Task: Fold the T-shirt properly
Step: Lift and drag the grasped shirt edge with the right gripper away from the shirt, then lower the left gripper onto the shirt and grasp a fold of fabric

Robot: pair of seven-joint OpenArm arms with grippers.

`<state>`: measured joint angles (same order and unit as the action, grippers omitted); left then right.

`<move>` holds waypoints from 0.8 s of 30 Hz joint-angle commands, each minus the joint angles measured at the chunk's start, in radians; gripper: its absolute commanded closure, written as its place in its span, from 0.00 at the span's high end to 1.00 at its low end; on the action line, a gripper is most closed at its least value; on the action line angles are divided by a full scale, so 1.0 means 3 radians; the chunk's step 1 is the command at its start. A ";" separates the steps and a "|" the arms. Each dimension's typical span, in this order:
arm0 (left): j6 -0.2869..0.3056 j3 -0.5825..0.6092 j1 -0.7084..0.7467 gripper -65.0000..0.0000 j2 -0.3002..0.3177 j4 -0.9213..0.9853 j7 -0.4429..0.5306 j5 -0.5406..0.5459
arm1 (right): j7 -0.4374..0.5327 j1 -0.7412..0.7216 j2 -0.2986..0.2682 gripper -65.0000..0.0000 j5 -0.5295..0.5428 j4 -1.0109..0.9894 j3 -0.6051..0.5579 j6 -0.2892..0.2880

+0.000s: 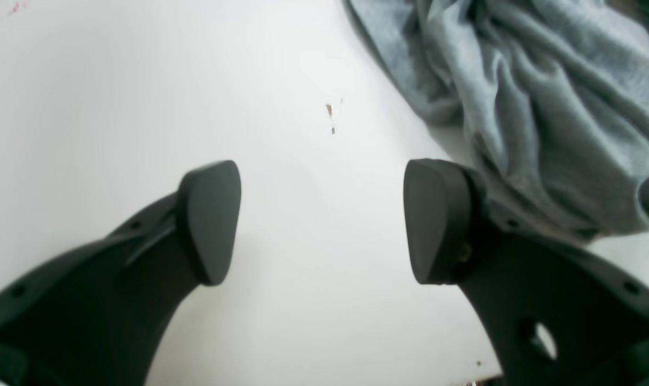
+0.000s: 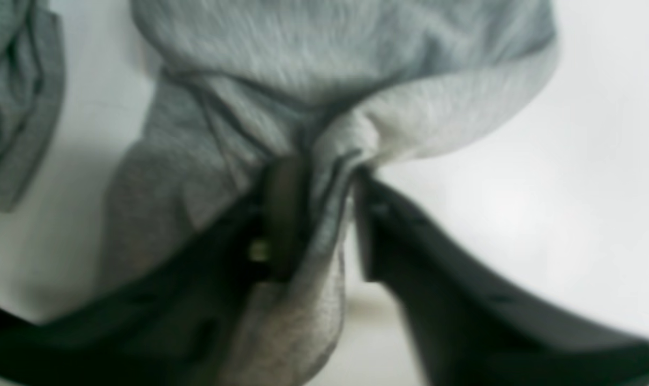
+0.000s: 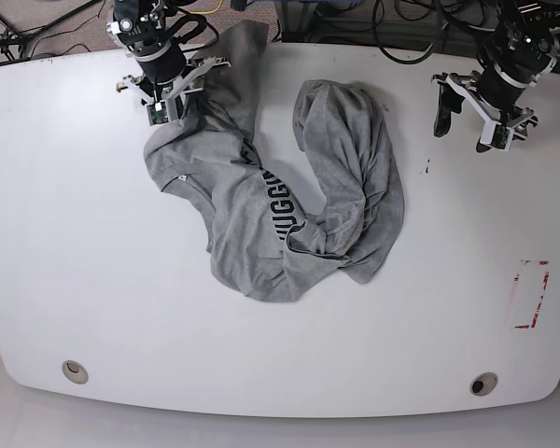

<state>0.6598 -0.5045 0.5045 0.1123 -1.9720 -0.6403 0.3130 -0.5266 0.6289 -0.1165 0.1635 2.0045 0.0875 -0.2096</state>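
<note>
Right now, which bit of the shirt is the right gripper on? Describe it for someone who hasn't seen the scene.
On the white table, find the crumpled light heather-grey cotton T-shirt with black block lettering. Follow it to its far corner, under the right gripper: a bunched fold sits between the jaws, unlike the loose cloth lying elsewhere.

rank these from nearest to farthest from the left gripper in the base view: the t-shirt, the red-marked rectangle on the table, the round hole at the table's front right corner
Measured from the left gripper, at the back on the view's right:
1. T-shirt: crumpled mid-table, its nearest fold toward the view's left of the gripper.
2. Red-marked rectangle: near the table's right edge, toward the front.
3. Round hole: at the front right corner, farthest.
</note>
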 commanded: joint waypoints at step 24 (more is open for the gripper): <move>0.0023 -0.0116 0.0009 0.68 0.0053 -0.0052 0.0066 0.0038 | 0.0080 -0.1209 -0.0120 0.82 0.0025 -0.0623 0.0345 -0.0189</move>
<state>0.6636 -0.5358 0.5045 0.1177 -1.9717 -0.6395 0.3119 -0.5209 0.3096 -0.1364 0.1616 1.8561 0.1761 -0.2340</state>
